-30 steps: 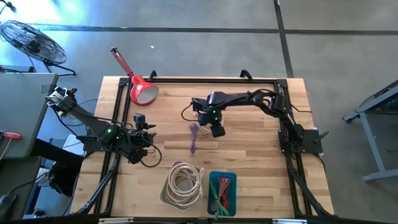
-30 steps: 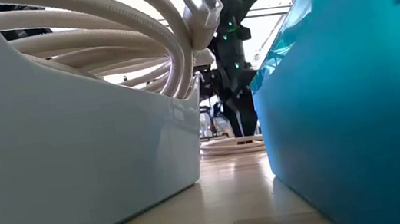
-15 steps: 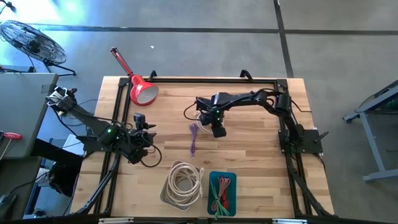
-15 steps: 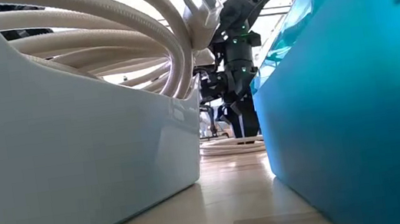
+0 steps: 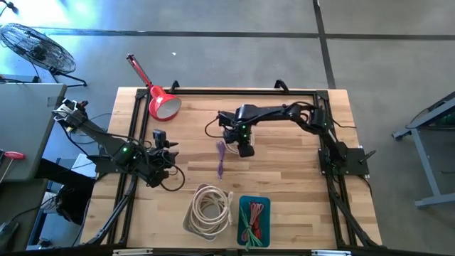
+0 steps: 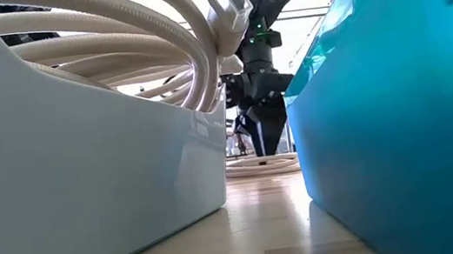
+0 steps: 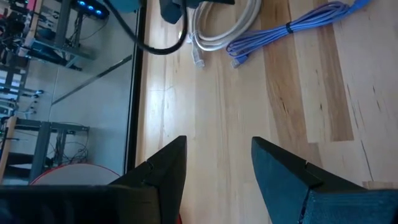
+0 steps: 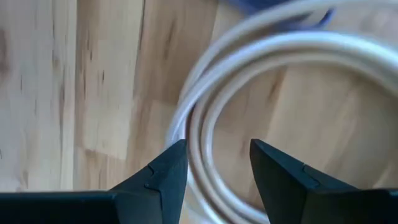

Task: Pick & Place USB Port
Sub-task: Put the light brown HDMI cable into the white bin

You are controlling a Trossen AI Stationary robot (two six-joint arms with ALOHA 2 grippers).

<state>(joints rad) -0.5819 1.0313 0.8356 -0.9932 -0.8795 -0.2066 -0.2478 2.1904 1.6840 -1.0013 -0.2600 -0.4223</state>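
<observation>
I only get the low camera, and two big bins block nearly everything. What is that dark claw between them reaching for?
Observer: The right wrist view shows the right claw open, just above a coiled white cable lying on the table.
Operator: Is anything else lying near it?
Observer: Yes. The high view shows a purple cable beside that coil.
Operator: Where's the other arm?
Observer: The left claw is open over the table's left side, holding nothing.
</observation>
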